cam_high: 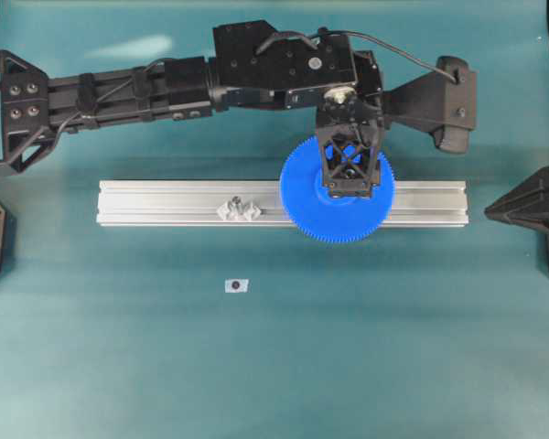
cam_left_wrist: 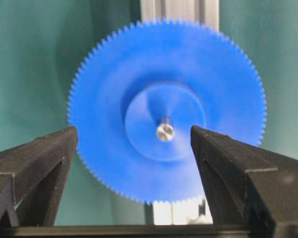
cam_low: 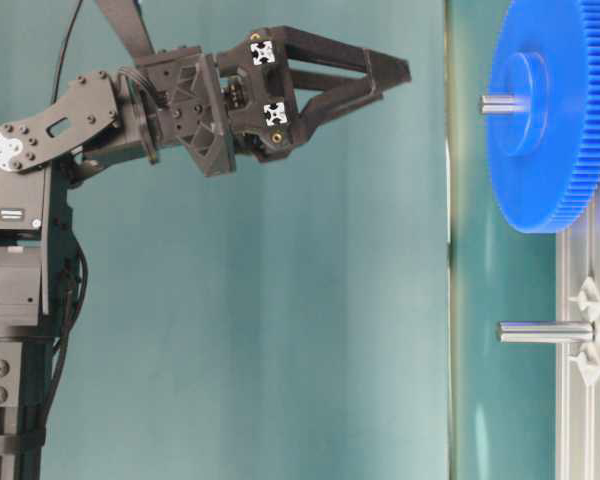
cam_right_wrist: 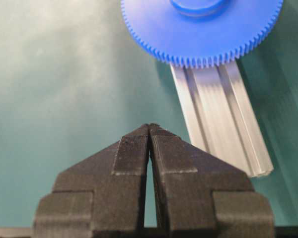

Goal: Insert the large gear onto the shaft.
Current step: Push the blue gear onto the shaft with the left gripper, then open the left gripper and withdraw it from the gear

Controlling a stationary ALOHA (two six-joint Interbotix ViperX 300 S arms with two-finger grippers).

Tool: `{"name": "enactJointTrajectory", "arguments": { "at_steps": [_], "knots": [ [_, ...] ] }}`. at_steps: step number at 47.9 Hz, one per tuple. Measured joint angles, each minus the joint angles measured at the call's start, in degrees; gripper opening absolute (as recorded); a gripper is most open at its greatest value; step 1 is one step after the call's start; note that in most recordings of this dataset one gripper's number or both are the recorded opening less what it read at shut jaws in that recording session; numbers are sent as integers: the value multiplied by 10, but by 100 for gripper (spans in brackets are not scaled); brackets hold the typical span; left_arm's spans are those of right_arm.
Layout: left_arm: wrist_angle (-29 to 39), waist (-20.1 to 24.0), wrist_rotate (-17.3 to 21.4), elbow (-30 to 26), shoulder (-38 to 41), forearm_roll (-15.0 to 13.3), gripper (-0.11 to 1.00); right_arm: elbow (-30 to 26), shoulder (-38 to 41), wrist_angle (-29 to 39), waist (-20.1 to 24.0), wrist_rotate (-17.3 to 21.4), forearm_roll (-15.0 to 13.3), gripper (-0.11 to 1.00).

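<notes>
Seated already: large gear (cam_left_wrist: 166,111) on the shaft (cam_left_wrist: 165,132) near the rail's (cam_high: 165,201) right end. Left gripper (cam_left_wrist: 134,136) wide, empty, straight above the hub; right gripper (cam_right_wrist: 149,130) closed, farther off.

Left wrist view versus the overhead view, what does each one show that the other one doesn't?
Only the left wrist view shows the shaft tip poking through the hub of the large gear, between open fingers. Only the overhead view shows the whole aluminium rail, the second pin with its brackets, a small part on the mat, and the left gripper above the gear. Both show gear and rail.
</notes>
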Motion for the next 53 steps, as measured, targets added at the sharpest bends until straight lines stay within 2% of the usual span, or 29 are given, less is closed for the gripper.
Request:
{"name": "enactJointTrajectory", "arguments": {
  "at_steps": [15,39,53],
  "knots": [
    [-20,0,-7,96,-67,0,81,1,0,0,1,0,0,8],
    [-107,0,-40,221,-173,-1,81,1,-1,0,0,0,0,8],
    [-146,0,-54,277,-220,-1,81,1,-1,0,0,0,-1,8]
  ]
}}
